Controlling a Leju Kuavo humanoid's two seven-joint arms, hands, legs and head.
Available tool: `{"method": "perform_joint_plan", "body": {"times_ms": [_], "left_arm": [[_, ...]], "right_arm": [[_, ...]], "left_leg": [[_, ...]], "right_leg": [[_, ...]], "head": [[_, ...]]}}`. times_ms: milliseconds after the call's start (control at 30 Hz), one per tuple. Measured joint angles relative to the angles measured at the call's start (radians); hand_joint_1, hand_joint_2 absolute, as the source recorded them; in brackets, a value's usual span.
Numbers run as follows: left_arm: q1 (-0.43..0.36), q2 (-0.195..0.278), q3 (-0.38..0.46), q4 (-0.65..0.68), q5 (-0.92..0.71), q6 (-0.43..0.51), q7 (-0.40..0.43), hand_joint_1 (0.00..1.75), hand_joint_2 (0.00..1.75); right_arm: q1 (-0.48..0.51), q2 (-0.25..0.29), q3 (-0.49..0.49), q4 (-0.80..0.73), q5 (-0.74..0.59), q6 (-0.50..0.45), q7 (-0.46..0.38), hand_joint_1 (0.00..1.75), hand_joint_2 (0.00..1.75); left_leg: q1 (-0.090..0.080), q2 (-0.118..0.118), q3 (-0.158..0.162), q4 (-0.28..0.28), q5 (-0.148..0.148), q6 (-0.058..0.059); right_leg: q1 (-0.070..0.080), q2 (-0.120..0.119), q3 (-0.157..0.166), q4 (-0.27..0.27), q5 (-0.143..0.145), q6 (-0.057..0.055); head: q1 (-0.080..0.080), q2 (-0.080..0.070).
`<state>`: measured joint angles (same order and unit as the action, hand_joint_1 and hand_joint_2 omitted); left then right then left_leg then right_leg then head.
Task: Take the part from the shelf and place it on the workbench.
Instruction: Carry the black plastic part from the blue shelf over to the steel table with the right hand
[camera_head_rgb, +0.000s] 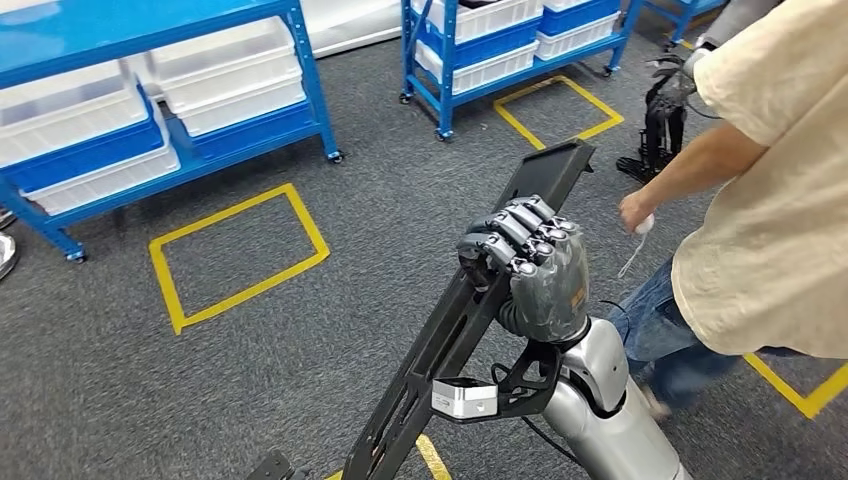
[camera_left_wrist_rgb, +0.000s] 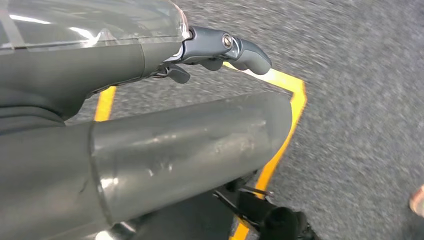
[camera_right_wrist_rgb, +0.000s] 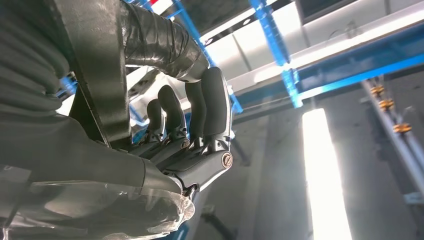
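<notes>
My right hand (camera_head_rgb: 530, 270) grips the long black part (camera_head_rgb: 470, 330); its far end could swing into the nearby person (camera_head_rgb: 770, 200).

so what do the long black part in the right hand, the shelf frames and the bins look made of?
Long black part: likely metal, matte black coat; thin flat bracket with cut-out slots, held by the right hand.
Shelf frames: probably steel, glossy blue paint; slim rigid posts on casters.
Bins: plastic, by the translucent white, softly shiny walls.
</notes>
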<state>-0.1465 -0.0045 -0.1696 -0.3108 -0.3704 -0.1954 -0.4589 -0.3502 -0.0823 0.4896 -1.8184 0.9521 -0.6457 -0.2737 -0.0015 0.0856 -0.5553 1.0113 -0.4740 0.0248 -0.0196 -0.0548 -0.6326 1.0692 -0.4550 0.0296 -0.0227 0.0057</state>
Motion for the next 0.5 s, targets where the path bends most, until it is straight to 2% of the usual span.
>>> {"method": "perform_joint_plan", "body": {"times_ms": [33,100,133,167,200,267,300,333,367,400,433,500], "left_arm": [[-0.004,-0.002,-0.002,0.000,0.000,-0.001,0.001,0.00,0.00],[-0.009,-0.005,-0.005,-0.001,0.000,-0.004,0.001,0.00,0.00],[-0.011,-0.008,-0.006,-0.002,0.000,-0.006,0.000,0.00,0.00],[-0.014,-0.011,-0.008,-0.003,0.000,-0.010,0.000,0.00,0.00],[-0.016,-0.013,-0.011,-0.003,0.000,-0.013,0.000,0.00,0.00],[-0.017,-0.017,-0.016,-0.004,0.001,-0.018,0.001,0.00,0.00],[-0.015,-0.018,-0.019,-0.004,0.002,-0.018,0.003,0.00,0.00],[-0.014,-0.018,-0.021,-0.004,0.004,-0.017,0.004,0.00,0.00],[-0.012,-0.018,-0.022,-0.004,0.007,-0.016,0.004,0.00,0.00],[-0.012,-0.018,-0.023,-0.004,0.009,-0.014,0.004,0.00,0.00],[-0.012,-0.018,-0.024,-0.004,0.012,-0.012,0.004,0.00,0.00],[-0.011,-0.016,-0.024,-0.004,0.015,-0.007,0.002,0.00,0.00]], "right_arm": [[0.001,-0.001,-0.002,-0.002,-0.001,0.000,0.000,1.75,1.75],[0.003,-0.002,-0.004,-0.004,-0.001,0.000,0.000,1.75,1.75],[0.004,-0.003,-0.005,-0.006,-0.001,-0.001,0.000,1.75,1.75],[0.004,-0.005,-0.006,-0.008,-0.002,0.000,0.000,1.75,1.75],[0.005,-0.006,-0.008,-0.010,-0.002,0.000,0.000,1.75,1.75],[0.005,-0.008,-0.011,-0.012,-0.006,0.000,-0.002,1.75,1.75],[0.006,-0.009,-0.012,-0.012,-0.009,0.000,-0.004,1.75,1.75],[0.007,-0.010,-0.013,-0.012,-0.013,0.000,-0.006,1.75,1.75],[0.008,-0.011,-0.015,-0.012,-0.017,0.001,-0.007,1.75,1.75],[0.009,-0.012,-0.016,-0.012,-0.019,0.001,-0.008,1.75,1.75],[0.009,-0.012,-0.017,-0.012,-0.021,0.001,-0.009,1.75,1.75],[0.009,-0.012,-0.019,-0.012,-0.022,0.001,-0.010,1.75,1.75]], "left_leg": [[-0.001,0.008,-0.001,0.007,-0.005,-0.006],[0.000,0.026,0.002,0.010,-0.009,-0.018],[0.002,0.025,0.003,0.014,-0.014,-0.023],[0.005,0.013,-0.001,0.025,-0.027,-0.028],[0.008,-0.009,-0.013,0.056,-0.050,-0.032],[0.012,-0.056,-0.062,0.169,-0.116,-0.036],[0.012,-0.068,-0.092,0.234,-0.143,-0.036],[0.012,-0.073,-0.113,0.275,-0.152,-0.034],[0.012,-0.077,-0.118,0.283,-0.141,-0.030],[0.011,-0.082,-0.104,0.251,-0.113,-0.024],[0.009,-0.094,-0.075,0.188,-0.073,-0.017],[0.006,-0.139,-0.019,0.063,-0.023,-0.003]], "right_leg": [[0.003,-0.004,0.007,-0.014,0.000,-0.008],[0.007,0.018,0.003,-0.012,0.003,-0.026],[0.006,0.028,0.002,-0.014,0.005,-0.032],[0.005,0.038,0.002,-0.017,0.008,-0.038],[0.003,0.048,0.001,-0.020,0.012,-0.044],[0.004,0.068,-0.002,-0.022,0.017,-0.051],[0.007,0.080,-0.005,-0.021,0.019,-0.054],[0.009,0.093,-0.008,-0.020,0.020,-0.055],[0.012,0.106,-0.010,-0.018,0.022,-0.056],[0.014,0.119,-0.010,-0.017,0.023,-0.056],[0.014,0.132,-0.010,-0.016,0.024,-0.056],[0.013,0.154,-0.012,-0.017,0.028,-0.051]], "head": [[0.000,0.000],[0.000,0.000],[0.000,0.000],[0.000,0.000],[0.000,0.000],[0.000,0.000],[0.000,0.000],[0.000,0.000],[0.000,0.000],[0.000,0.000],[0.000,0.000],[0.000,0.000]]}}
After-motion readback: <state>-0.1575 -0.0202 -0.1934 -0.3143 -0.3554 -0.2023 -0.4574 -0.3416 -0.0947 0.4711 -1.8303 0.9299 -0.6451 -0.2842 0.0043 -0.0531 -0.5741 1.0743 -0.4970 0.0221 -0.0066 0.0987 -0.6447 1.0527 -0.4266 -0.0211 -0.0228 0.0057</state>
